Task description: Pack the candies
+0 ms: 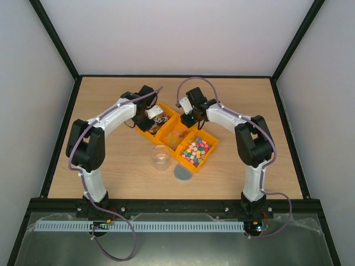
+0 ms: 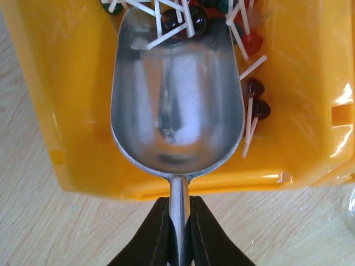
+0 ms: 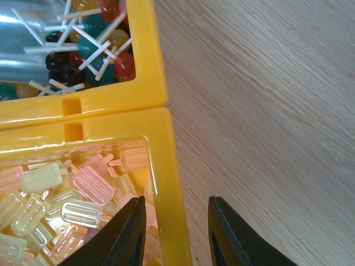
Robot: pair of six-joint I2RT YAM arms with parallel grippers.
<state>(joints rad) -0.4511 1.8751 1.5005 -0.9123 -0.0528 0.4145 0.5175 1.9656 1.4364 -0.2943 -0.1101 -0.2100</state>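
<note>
The left hand (image 2: 178, 235) is clamped on the handle of the silver metal scoop (image 2: 177, 100). Its bowl lies among round candies on white sticks (image 2: 258, 108) in the yellow plastic bin (image 2: 66, 111), so the step seems to be scooping. The right hand (image 3: 176, 224) has its fingers apart, astride the wall of the neighbouring bin (image 3: 161, 166). Next, I think, the scoop must slide under the candies and lift level.

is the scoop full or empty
Nearly empty: the scoop bowl shows bare metal, with only a couple of dark lollipops at its tip.

Candies (image 1: 197, 151), three kinds, sorted in yellow bins (image 3: 158, 83)
</note>
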